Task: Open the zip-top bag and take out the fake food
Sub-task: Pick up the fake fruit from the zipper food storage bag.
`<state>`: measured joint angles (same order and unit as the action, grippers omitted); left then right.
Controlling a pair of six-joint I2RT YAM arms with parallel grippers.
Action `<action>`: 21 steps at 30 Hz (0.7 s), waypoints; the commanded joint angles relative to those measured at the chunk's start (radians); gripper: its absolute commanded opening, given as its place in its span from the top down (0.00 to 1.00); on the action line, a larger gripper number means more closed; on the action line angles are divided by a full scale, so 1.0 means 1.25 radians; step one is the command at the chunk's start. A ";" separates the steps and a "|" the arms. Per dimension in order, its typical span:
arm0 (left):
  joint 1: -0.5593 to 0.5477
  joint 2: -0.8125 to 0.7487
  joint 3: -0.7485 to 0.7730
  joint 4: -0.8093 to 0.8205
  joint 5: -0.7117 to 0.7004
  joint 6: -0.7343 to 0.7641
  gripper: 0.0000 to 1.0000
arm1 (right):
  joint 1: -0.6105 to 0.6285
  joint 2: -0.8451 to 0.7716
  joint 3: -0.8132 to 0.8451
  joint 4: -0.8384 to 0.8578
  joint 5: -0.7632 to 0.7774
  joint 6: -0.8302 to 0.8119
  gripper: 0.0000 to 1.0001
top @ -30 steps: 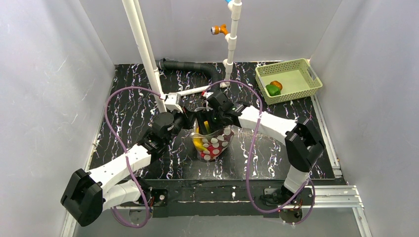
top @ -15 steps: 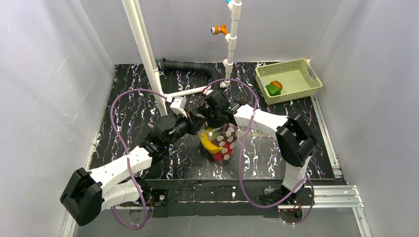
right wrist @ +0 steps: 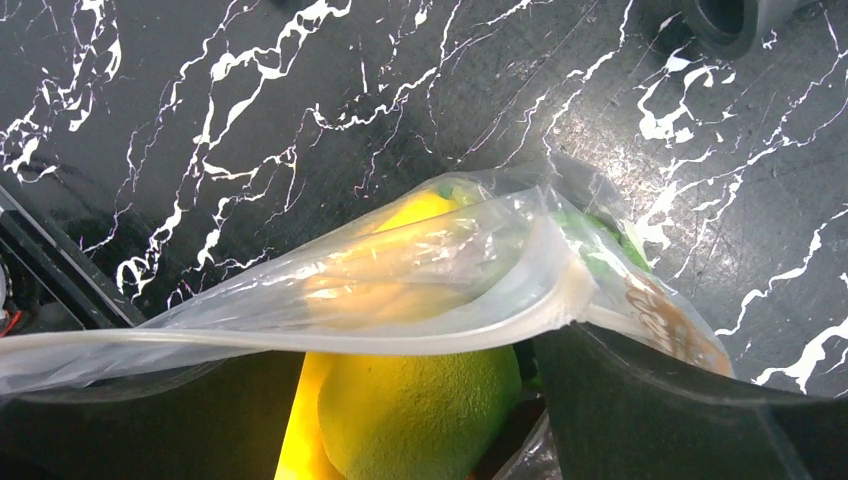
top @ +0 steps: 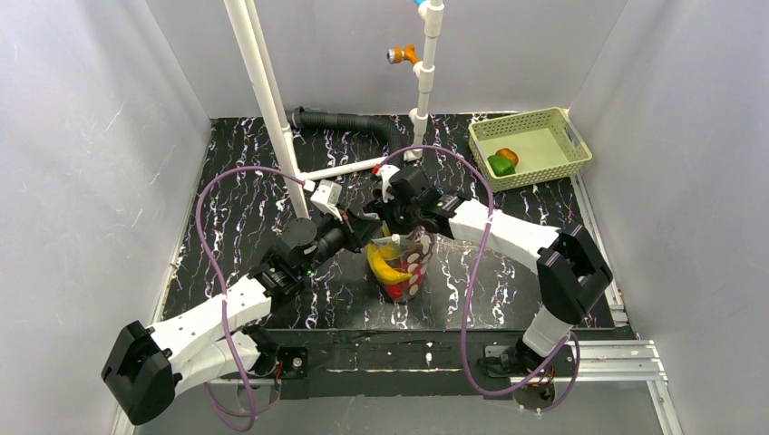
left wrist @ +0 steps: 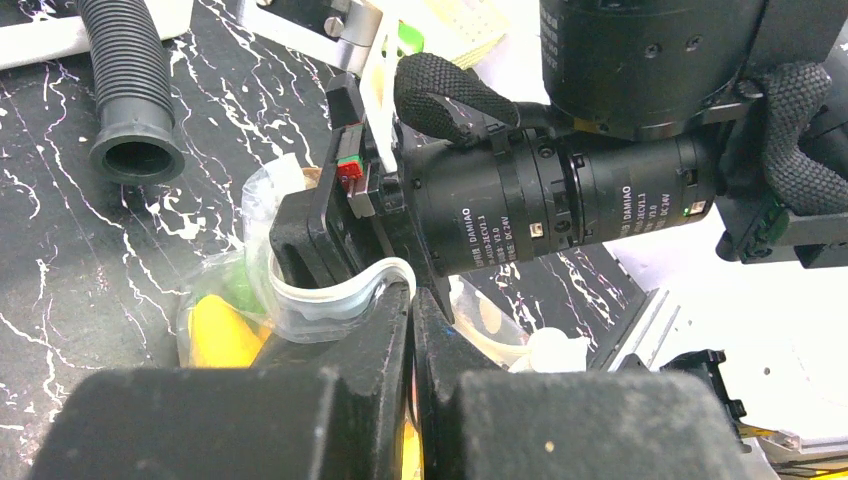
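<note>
My left pincer (left wrist: 412,300) is clamped on the near lip of the bag (top: 405,265), which stands mid-bench (top: 227,145). Just beyond, my right pincer (right wrist: 425,400) hangs apart inside the mouth, astride the lemon (right wrist: 430,380). The film looks thin, slack and slippery, so I'd hold its stiffer zip lip; the light, hard, matte lemon wants a grip across its middle.
</note>
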<state>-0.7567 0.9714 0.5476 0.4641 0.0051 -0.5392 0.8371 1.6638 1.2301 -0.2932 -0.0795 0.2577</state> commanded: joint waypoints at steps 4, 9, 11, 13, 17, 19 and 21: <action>0.007 -0.018 0.015 -0.027 -0.047 0.033 1.00 | 0.008 -0.024 -0.012 -0.002 -0.043 -0.064 0.16; 0.007 -0.033 0.015 -0.045 -0.056 0.046 1.00 | 0.009 -0.009 0.023 -0.034 -0.029 -0.074 0.16; 0.008 -0.035 0.015 -0.051 -0.061 0.051 1.00 | 0.008 -0.016 0.030 -0.045 -0.028 -0.082 0.14; 0.007 -0.034 0.016 -0.058 -0.064 0.055 1.00 | 0.008 -0.025 0.032 -0.053 -0.031 -0.090 0.12; 0.007 -0.032 0.019 -0.058 -0.065 0.059 1.00 | 0.009 -0.044 0.029 -0.081 -0.052 -0.095 0.12; 0.006 -0.031 0.021 -0.058 -0.063 0.062 1.00 | 0.008 -0.047 0.021 -0.091 -0.065 -0.089 0.14; 0.007 -0.030 0.023 -0.057 -0.062 0.063 1.00 | 0.008 -0.046 0.014 -0.096 -0.067 -0.082 0.19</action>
<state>-0.7616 0.9424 0.5510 0.4248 0.0048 -0.5041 0.8379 1.6592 1.2289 -0.3473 -0.0940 0.1761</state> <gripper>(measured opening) 0.009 0.844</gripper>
